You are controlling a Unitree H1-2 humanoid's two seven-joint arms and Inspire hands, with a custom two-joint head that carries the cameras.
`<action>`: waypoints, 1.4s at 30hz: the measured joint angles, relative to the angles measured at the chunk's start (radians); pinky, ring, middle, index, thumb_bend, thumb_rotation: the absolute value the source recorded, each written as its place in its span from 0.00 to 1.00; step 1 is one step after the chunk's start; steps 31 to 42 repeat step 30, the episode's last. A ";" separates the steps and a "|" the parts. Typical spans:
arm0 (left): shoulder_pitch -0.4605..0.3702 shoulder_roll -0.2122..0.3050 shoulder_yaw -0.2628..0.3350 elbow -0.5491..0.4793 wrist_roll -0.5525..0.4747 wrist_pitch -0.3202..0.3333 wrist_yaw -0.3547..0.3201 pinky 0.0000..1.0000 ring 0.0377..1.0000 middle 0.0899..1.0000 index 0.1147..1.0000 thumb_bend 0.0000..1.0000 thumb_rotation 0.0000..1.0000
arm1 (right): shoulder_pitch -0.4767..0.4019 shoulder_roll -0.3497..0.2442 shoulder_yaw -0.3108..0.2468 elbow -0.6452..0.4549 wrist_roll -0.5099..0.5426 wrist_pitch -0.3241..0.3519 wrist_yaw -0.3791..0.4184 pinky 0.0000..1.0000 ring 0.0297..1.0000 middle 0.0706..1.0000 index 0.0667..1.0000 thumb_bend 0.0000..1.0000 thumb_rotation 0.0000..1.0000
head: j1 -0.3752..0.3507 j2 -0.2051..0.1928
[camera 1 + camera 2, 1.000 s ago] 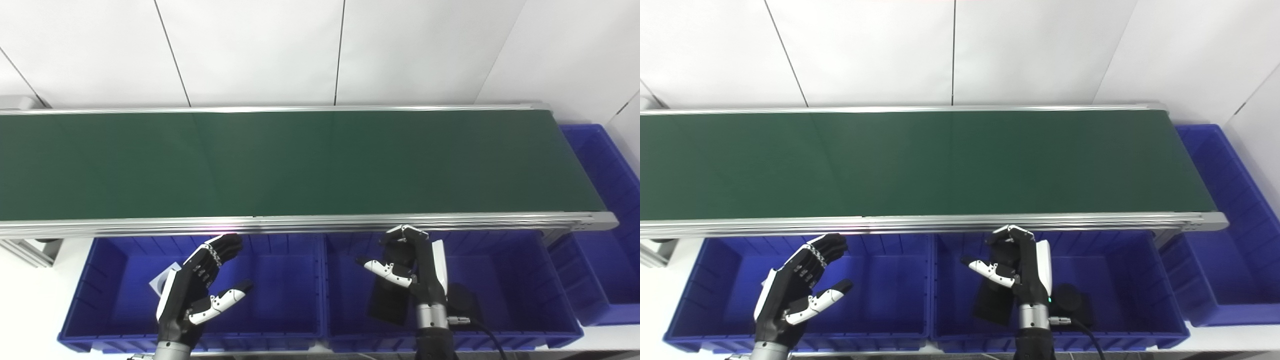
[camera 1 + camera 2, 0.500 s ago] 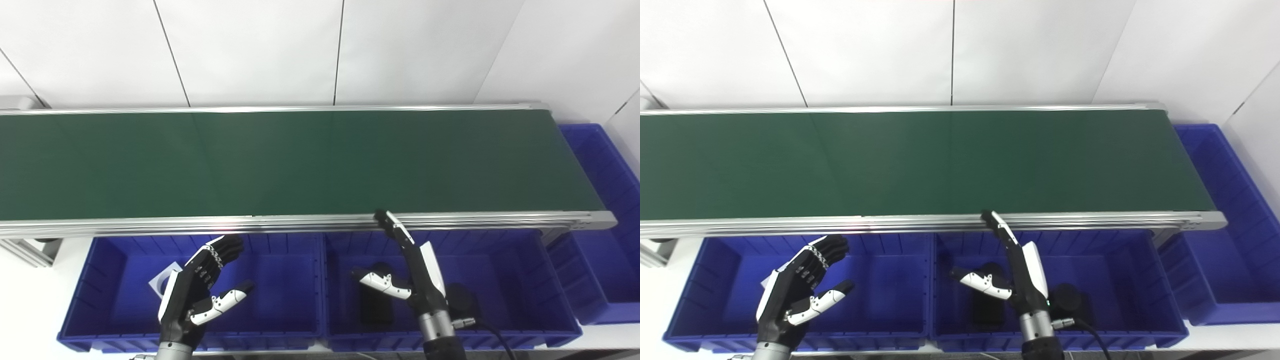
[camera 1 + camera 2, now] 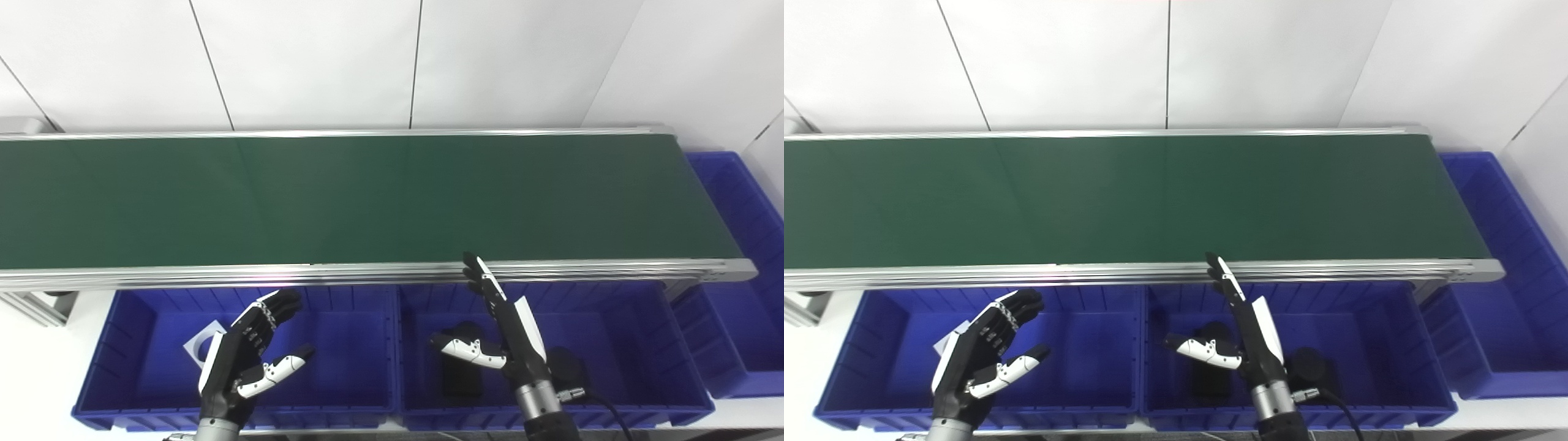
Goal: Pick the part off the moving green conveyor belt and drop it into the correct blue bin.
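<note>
The right hand point(image 3: 499, 334) hovered over the middle blue bin point(image 3: 643, 349), fingers spread and straight, thumb out to the side, holding nothing; its fingertips point(image 3: 470, 262) reached up to the near aluminium rail point(image 3: 367, 272) of the green conveyor belt point(image 3: 367, 196). The left hand point(image 3: 245, 355) hung over the left blue bin point(image 3: 131, 343), fingers loosely apart, also empty. No part showed on the belt; a black flat part point(image 3: 459, 373) lay on the middle bin's floor under the right hand, beside what looked like a dark round piece point(image 3: 566, 367), though shadow blurred both.

The risk lay at the rail: with the fingertips so close to it, a reach toward the belt could catch its edge, and a late reach at a moving part could knock it away instead of grasping it. A white plate with a round hole point(image 3: 201, 346) sat in the left bin, partly behind the left hand.

Above the belt the room was open right to the far rail. Nearer than the rail, the bin walls hemmed both hands.
</note>
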 measured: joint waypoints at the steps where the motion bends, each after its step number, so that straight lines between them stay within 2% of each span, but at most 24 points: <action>1: 0.000 -0.001 0.000 0.005 0.000 -0.002 0.000 0.85 0.76 0.75 0.71 0.62 0.00 | 0.000 -0.003 0.004 0.004 0.009 -0.001 0.003 0.75 0.82 0.87 0.88 0.74 0.28 | 0.000 0.000; 4: -0.001 -0.008 0.000 0.023 0.000 -0.016 0.000 0.86 0.76 0.76 0.71 0.62 0.00 | -0.005 -0.020 0.025 0.034 0.033 -0.004 0.012 0.73 0.80 0.84 0.84 0.74 0.26 | 0.015 -0.023; 8: -0.002 -0.015 0.001 0.031 0.001 -0.023 0.000 0.85 0.76 0.76 0.71 0.61 0.00 | -0.009 -0.025 0.038 0.055 0.043 -0.004 0.015 0.73 0.80 0.83 0.82 0.74 0.24 | 0.022 -0.031; 13: -0.002 -0.020 0.004 0.031 0.000 -0.024 0.001 0.86 0.77 0.77 0.72 0.60 0.00 | -0.017 -0.029 0.054 0.067 0.044 -0.005 0.018 0.69 0.79 0.84 0.83 0.74 0.22 | 0.028 -0.035; 15: -0.002 -0.020 0.005 0.034 -0.001 -0.030 0.001 0.87 0.78 0.77 0.72 0.61 0.00 | -0.020 -0.032 0.059 0.073 0.045 -0.005 0.020 0.69 0.79 0.84 0.83 0.74 0.22 | 0.034 -0.055; 19: -0.003 -0.019 0.006 0.051 0.000 -0.042 0.001 0.87 0.78 0.77 0.72 0.61 0.00 | -0.027 -0.037 0.064 0.096 0.049 -0.005 0.027 0.71 0.80 0.85 0.84 0.74 0.21 | 0.035 -0.058; 21: -0.003 -0.020 0.006 0.067 0.000 -0.057 0.001 0.87 0.78 0.77 0.72 0.61 0.00 | -0.027 -0.038 0.067 0.100 0.049 -0.005 0.028 0.72 0.81 0.85 0.84 0.74 0.21 | 0.043 -0.088; 24: -0.003 -0.020 0.006 0.071 0.000 -0.064 0.001 0.86 0.78 0.77 0.72 0.62 0.00 | -0.027 -0.038 0.070 0.113 0.051 -0.006 0.029 0.75 0.82 0.86 0.85 0.75 0.23 | 0.045 -0.092; 25: -0.003 -0.020 0.006 0.074 0.000 -0.068 0.000 0.86 0.78 0.77 0.72 0.62 0.00 | -0.027 -0.038 0.072 0.121 0.051 -0.006 0.029 0.76 0.83 0.86 0.85 0.75 0.24 | 0.046 -0.107; 29: -0.009 -0.019 0.007 0.112 -0.002 -0.078 -0.007 0.87 0.78 0.77 0.72 0.61 0.00 | -0.025 -0.040 0.079 0.136 0.051 -0.006 0.028 0.77 0.83 0.86 0.85 0.75 0.26 | 0.048 -0.117; 42: -0.008 -0.019 0.007 0.112 -0.002 -0.078 -0.008 0.87 0.78 0.77 0.72 0.61 0.00 | -0.025 -0.040 0.079 0.137 0.052 -0.006 0.028 0.77 0.83 0.86 0.85 0.75 0.26 | 0.048 -0.117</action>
